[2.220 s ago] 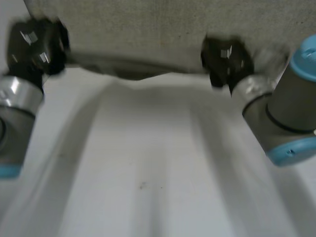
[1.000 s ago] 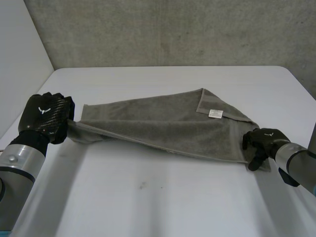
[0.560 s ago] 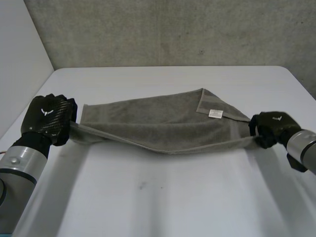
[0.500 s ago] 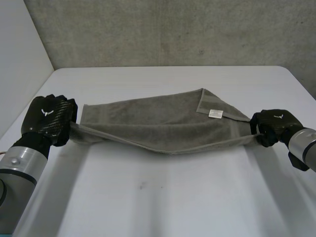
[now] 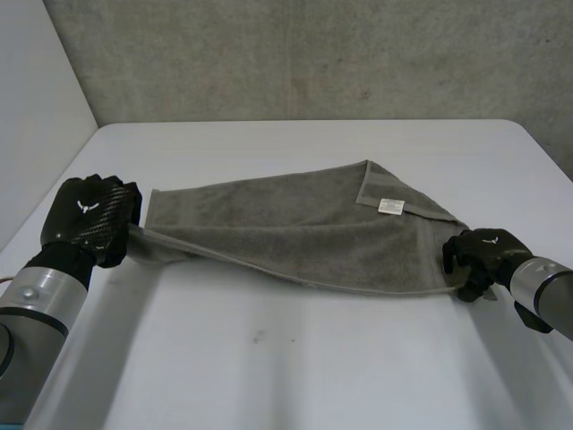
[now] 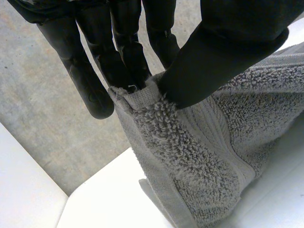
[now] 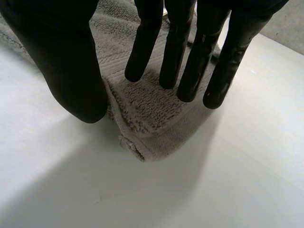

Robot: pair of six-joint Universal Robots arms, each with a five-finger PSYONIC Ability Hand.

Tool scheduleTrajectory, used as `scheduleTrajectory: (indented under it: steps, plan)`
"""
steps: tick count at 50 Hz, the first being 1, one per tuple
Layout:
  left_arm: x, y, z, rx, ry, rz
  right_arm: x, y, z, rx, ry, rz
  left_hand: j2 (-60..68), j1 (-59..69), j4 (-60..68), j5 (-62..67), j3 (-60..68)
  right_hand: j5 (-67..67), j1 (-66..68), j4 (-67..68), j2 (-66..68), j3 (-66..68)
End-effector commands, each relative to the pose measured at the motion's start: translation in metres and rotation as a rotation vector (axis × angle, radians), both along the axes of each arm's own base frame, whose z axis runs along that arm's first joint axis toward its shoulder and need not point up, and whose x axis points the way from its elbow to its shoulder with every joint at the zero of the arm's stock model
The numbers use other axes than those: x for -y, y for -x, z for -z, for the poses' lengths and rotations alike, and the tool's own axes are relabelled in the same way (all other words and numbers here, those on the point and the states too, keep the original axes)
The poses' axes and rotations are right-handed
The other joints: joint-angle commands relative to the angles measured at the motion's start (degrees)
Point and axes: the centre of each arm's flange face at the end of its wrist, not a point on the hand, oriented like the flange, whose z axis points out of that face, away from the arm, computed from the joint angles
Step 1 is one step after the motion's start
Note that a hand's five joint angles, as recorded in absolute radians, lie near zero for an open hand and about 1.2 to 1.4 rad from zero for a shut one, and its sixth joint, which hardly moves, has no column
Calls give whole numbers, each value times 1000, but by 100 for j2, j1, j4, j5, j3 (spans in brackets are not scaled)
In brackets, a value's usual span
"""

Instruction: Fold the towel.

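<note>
The towel (image 5: pixel 295 228) lies across the middle of the counter (image 5: pixel 313 358), between the two hands. The left hand (image 5: pixel 89 219) is at its near left corner, which is up off the counter, pinched between thumb and fingers (image 6: pixel 118 52). The right hand (image 5: pixel 474 255) is at its near right corner, which lies on the counter under that hand's fingertips. A label (image 5: pixel 390 206) sits on the towel near its far right corner. A wall (image 5: pixel 313 54) stands behind the counter.
</note>
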Motion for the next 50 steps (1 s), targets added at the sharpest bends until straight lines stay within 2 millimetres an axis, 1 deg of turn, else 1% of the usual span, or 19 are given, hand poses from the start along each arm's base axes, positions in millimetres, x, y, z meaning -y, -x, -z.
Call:
scheduleTrajectory:
  steps: [1, 12, 14, 15, 17, 18, 19, 20, 22, 23, 25, 30, 34, 37, 39, 41, 42, 44, 50]
  plan:
    - [0, 0, 0, 0, 0, 1, 4, -1, -2, 7, 17, -3, 1023, 1202, 1027, 1085, 1028, 3511, 3062, 3574, 3439, 3529]
    - [3, 2, -8, 1, 24, 5, 20, -4, -31, 38, 99, -3, 1023, 1202, 1027, 1085, 1028, 3926, 3477, 3989, 3854, 3944]
    - [5, 4, -21, -2, 38, 10, 24, -5, -70, 62, 168, 5, 1023, 1202, 1027, 1085, 1028, 3926, 3477, 3989, 3854, 3944]
    - [5, 4, -21, -2, 38, 10, 24, -5, -70, 62, 169, 5, 1023, 1202, 1027, 1085, 1028, 3926, 3477, 3989, 3854, 3944]
    - [2, 10, -44, -7, 65, 32, 21, -4, -128, 81, 275, 8, 1023, 1202, 1027, 1085, 1028, 3926, 3477, 3989, 3854, 3944]
    - [2, 10, -44, -7, 65, 33, 21, -4, -129, 81, 276, 8, 1023, 1202, 1027, 1085, 1028, 3926, 3477, 3989, 3854, 3944]
    - [-1, 13, -62, -14, 96, 46, 17, -4, -155, 80, 324, 7, 1023, 1202, 1027, 1085, 1028, 3926, 3477, 3989, 3854, 3944]
    - [-1, 13, -62, -14, 96, 46, 17, -4, -155, 80, 325, 7, 1023, 1202, 1027, 1085, 1028, 3926, 3477, 3989, 3854, 3944]
    - [-6, 19, -93, -28, 146, 66, 5, -2, -203, 80, 412, -2, 1023, 1202, 1027, 1085, 1028, 3926, 3477, 3989, 3854, 3944]
    - [-6, 19, -94, -28, 147, 66, 5, -2, -203, 80, 412, -2, 1023, 1202, 1027, 1085, 1028, 3926, 3477, 3989, 3854, 3944]
    - [-8, 20, -120, -38, 185, 69, -10, -2, -245, 78, 509, -5, 1023, 1202, 1027, 1085, 1028, 3926, 3477, 3989, 3854, 3944]
    - [-10, 20, -145, -37, 197, 73, -29, -2, -278, 53, 589, -16, 1023, 1202, 1027, 1085, 1028, 3926, 3477, 3989, 3854, 3944]
    - [-8, 20, -144, -28, 158, 70, -33, -4, -275, 20, 565, -31, 1023, 1202, 1027, 1085, 1028, 3926, 3477, 3989, 3854, 3944]
    - [-1, 22, -128, -9, 86, 71, -34, -8, -262, -25, 525, -48, 1023, 1202, 1027, 1085, 1028, 3926, 3477, 3989, 3854, 3944]
    - [5, 23, -116, 0, 41, 69, -31, -13, -249, -45, 490, -72, 1023, 1202, 1027, 1085, 1028, 3926, 3477, 3989, 3854, 3944]
    - [16, 26, -94, 16, -34, 70, -17, -17, -220, -80, 406, -90, 1023, 1202, 1027, 1085, 1028, 3926, 3477, 3989, 3854, 3944]
    - [16, 26, -93, 16, -34, 70, -17, -17, -220, -80, 406, -90, 1023, 1202, 1027, 1085, 1028, 3926, 3477, 3989, 3854, 3944]
    - [31, 29, -70, 34, -103, 65, -4, -19, -195, -101, 335, -94, 1023, 1202, 1027, 1085, 1028, 3926, 3477, 3989, 3854, 3944]
    - [61, 37, -45, 54, -161, 68, 25, -20, -156, -119, 244, -77, 1023, 1202, 1027, 1085, 1028, 3926, 3477, 3989, 3854, 3944]
